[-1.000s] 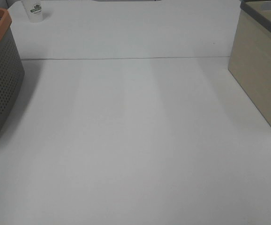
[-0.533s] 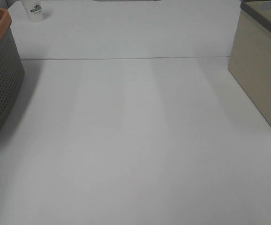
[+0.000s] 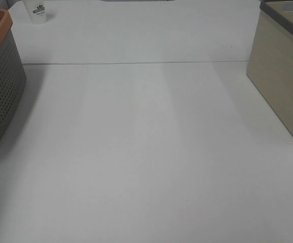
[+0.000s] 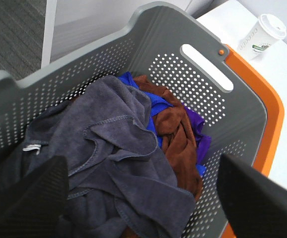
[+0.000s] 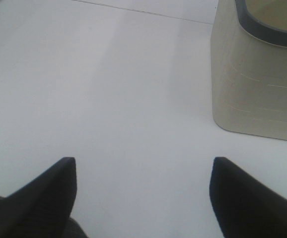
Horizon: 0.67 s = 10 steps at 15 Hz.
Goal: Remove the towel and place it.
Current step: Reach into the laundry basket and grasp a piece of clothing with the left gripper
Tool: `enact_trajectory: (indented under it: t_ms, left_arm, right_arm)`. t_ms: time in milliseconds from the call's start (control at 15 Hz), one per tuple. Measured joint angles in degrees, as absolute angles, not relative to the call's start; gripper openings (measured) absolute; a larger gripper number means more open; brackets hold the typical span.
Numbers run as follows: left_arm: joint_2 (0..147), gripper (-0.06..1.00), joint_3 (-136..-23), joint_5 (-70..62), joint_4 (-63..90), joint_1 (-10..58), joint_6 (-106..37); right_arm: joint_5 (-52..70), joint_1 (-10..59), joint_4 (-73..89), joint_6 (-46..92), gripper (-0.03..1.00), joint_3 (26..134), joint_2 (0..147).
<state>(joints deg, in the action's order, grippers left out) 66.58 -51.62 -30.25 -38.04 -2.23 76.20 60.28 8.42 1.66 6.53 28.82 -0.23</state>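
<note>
The charcoal-grey plush towel [image 4: 108, 163] lies crumpled on top of other cloths inside the grey perforated basket with an orange rim [image 4: 208, 99], seen in the left wrist view. My left gripper [image 4: 143, 198] hovers above it, open and empty, with a finger on each side of the towel. In the exterior high view only the basket's side [image 3: 2, 86] shows at the far left; the towel is hidden there. My right gripper [image 5: 143, 191] is open and empty above the bare white table [image 5: 108, 89], near the beige basket [image 5: 257, 84]. Neither arm shows in the exterior high view.
A brown cloth [image 4: 176, 134] and blue and purple cloths [image 4: 195, 121] lie under the towel. A white paper cup [image 3: 37, 11] stands at the table's back left, also in the left wrist view [image 4: 260, 34]. The beige basket [image 3: 283, 71] stands at the right edge.
</note>
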Motion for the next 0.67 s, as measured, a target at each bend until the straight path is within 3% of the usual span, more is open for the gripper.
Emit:
enact_trajectory:
  t_ms: [333, 667]
  left_arm:
    - [79.1, 0.76, -51.7, -22.1, -40.7, -8.6, 94.9]
    - [90.0, 0.72, -56.4, -18.9, -41.5, -12.6, 97.2]
  right_arm:
    - [60.3, 8.4, 1.7, 6.5, 0.74, 28.8, -0.2]
    - [60.3, 8.4, 1.7, 6.5, 0.74, 28.8, -0.2]
